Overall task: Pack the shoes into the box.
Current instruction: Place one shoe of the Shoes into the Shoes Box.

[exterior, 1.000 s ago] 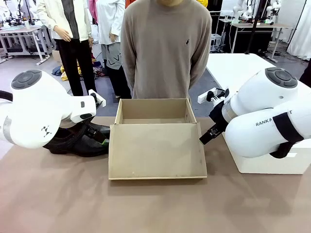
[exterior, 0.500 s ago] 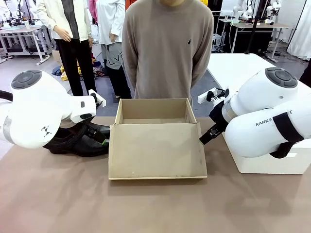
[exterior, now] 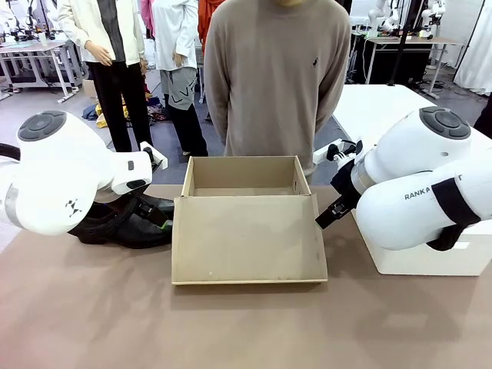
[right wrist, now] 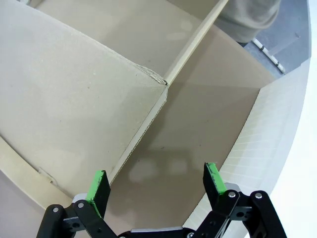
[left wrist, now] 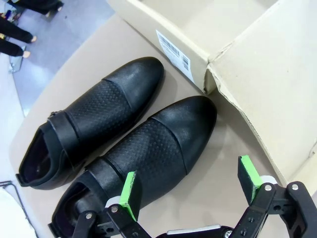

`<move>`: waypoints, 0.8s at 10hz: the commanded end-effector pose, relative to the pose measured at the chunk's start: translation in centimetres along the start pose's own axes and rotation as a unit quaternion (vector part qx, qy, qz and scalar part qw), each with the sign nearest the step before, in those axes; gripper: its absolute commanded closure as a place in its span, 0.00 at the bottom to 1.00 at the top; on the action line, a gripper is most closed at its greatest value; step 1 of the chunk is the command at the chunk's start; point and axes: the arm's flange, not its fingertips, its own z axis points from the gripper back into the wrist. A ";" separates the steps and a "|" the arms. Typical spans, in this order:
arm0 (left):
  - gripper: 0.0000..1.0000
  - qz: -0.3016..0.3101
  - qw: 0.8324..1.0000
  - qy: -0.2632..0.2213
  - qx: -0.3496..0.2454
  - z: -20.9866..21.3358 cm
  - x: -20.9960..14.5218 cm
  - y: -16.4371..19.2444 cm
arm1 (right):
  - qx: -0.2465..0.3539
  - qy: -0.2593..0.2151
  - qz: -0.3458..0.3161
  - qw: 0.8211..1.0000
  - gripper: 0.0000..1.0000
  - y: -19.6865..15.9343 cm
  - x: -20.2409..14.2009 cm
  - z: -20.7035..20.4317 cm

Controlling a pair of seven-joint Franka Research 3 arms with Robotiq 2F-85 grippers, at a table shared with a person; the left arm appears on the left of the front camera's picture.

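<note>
**Desk:** What do we have at the left gripper?

**Photo:** We see the left gripper (left wrist: 188, 178) spread wide with nothing between its green pads. It hangs over the toe end of the nearer of the shoes (left wrist: 153, 144). The left arm (exterior: 54, 173) enters from the left, its big joint high and its wrist bent down to the pair.

**Desk:** How do the shoes lie?

**Photo:** They sit side by side on their soles on the table (exterior: 231, 330), left of the box (exterior: 244, 161). Their long axes run parallel, toes toward the box's end wall with the white label (left wrist: 173, 47), heels away from it. The nearer toe sits just beside the corner where the lid flap (exterior: 246, 238) meets that wall. We cannot tell whether it touches.

**Desk:** And on the right?

**Photo:** The right gripper (right wrist: 155, 183) is also parted and empty. It is poised over the strip of table between the flap's edge and the white box (right wrist: 282, 139). The right arm (exterior: 419, 192) comes in from the right above that white box, its wrist angled down toward the tan one.

**Desk:** The box itself?

**Photo:** It stands open at mid-table, its long side running left to right, the flap laid flat toward the robot's side. A person (exterior: 277, 77) stands just behind it at the far edge.
</note>
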 end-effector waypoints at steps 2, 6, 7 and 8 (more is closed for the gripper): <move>0.00 -0.002 1.000 -0.015 0.019 3.7 1.3 0.4 | 0.012 -0.011 0.004 1.000 0.00 -0.6 1.6 2.9; 0.00 -0.040 0.998 -0.041 0.018 8.6 3.7 0.4 | 0.040 -0.035 0.017 0.998 0.00 -1.8 2.9 7.8; 0.00 -0.046 0.998 -0.047 0.018 9.7 4.0 0.4 | 0.041 -0.041 0.021 0.998 0.00 -2.1 3.0 8.8; 0.00 -0.053 0.997 -0.049 0.022 10.7 4.3 0.4 | 0.047 -0.051 0.026 0.997 0.00 -2.4 3.1 9.9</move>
